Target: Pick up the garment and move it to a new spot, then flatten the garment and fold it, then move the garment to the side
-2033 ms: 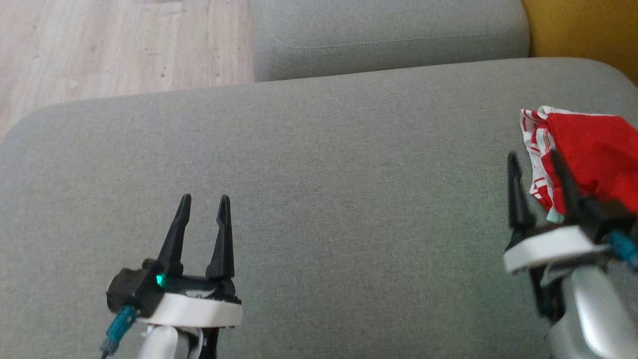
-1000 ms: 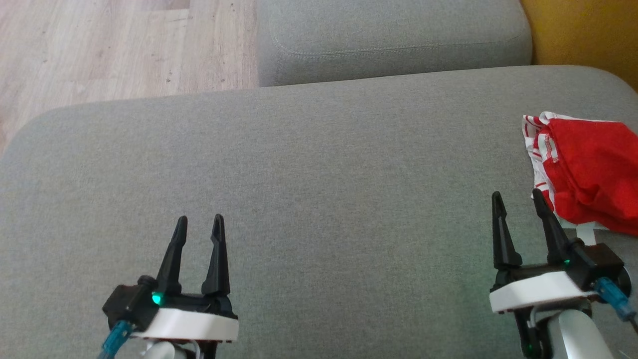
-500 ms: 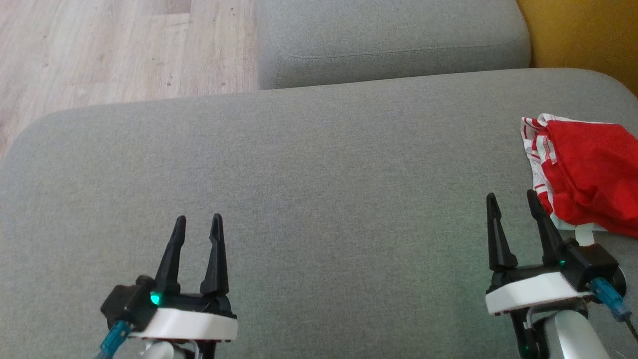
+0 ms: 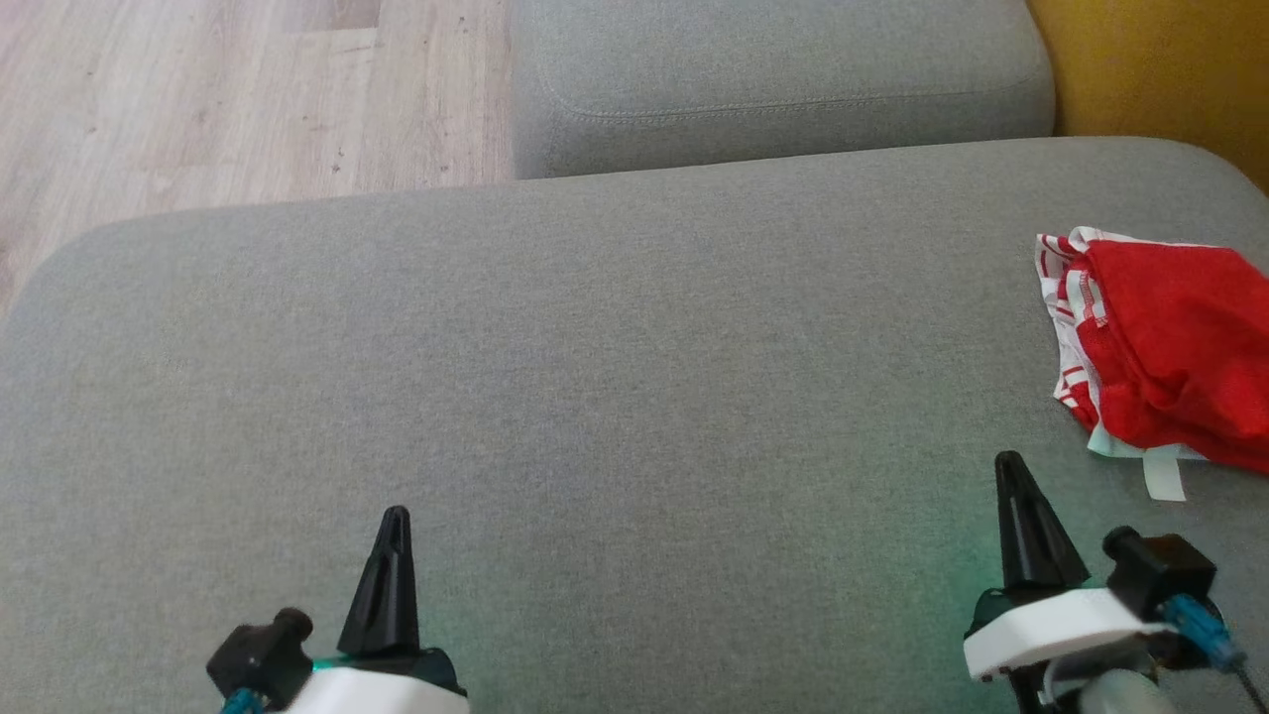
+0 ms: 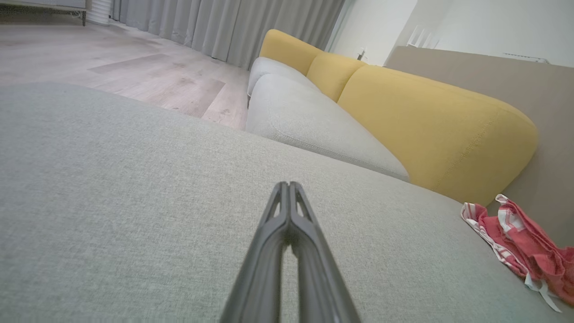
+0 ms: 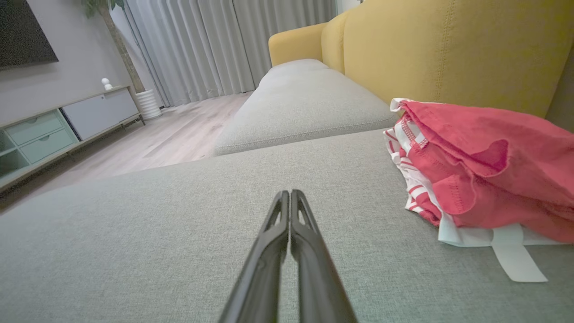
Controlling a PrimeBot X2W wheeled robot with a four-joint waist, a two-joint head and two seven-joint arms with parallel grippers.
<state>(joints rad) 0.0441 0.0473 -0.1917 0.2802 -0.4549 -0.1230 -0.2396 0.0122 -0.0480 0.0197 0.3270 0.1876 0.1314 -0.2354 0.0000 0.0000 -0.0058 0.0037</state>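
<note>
Garment [image 4: 1170,347], red over a striped white layer, lay in a loose, rumpled fold at the right edge of the cushion [image 4: 615,397]. It sat near the yellow backrest [image 4: 1150,69], with a white tag [image 4: 1162,476] trailing from its near hem. Lying off to the side like that, it looked already put aside, though the fold was untidy. The left gripper [image 4: 394,518] and right gripper [image 4: 1010,464] sat low at the near edge, each with its fingers pressed together on nothing, probably parked. The right one was near the garment but apart from it, with only plain cushion between them. A second cushion [image 4: 773,79] lay beyond, and wood floor [image 4: 198,99] to the left.
</note>
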